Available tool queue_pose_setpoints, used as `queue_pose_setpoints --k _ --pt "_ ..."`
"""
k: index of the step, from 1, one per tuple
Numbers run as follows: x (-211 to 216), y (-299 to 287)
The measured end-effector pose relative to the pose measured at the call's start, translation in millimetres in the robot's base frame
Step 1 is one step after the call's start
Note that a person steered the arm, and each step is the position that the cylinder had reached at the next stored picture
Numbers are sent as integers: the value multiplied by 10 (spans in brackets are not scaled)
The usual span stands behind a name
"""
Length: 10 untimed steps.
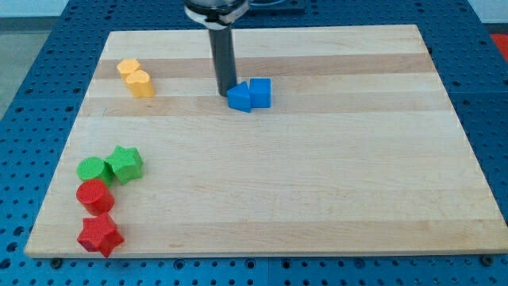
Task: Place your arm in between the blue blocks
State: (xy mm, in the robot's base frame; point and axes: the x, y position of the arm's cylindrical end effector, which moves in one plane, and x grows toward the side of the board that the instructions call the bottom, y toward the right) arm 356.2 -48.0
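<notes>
Two blue blocks sit side by side and touching near the top middle of the board: a blue wedge-like block [239, 98] on the left and a blue cube [260, 92] on the right. My dark rod comes down from the view's top. My tip [225, 92] rests on the board just left of the left blue block, touching or almost touching its upper left side. The tip is outside the pair, with no gap showing between the two blue blocks.
Two yellow blocks [136, 77] lie at the upper left. A green cylinder [94, 170] and a green star [125, 164] sit at the lower left, above a red cylinder [95, 195] and a red star [100, 234]. The wooden board [317, 183] lies on a blue perforated table.
</notes>
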Motion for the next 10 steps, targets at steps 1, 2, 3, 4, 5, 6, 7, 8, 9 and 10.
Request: queue_pose_setpoints --k 1,2,3,4,5,6,7,8,9,10 --pt "0 460" --pt "0 958" --pt "0 1430" --pt "0 1827" --pt "0 2146" --pt "0 1756" --pt "-2 978" --pt "-35 314" --pt "-78 -253" --pt "18 -448"
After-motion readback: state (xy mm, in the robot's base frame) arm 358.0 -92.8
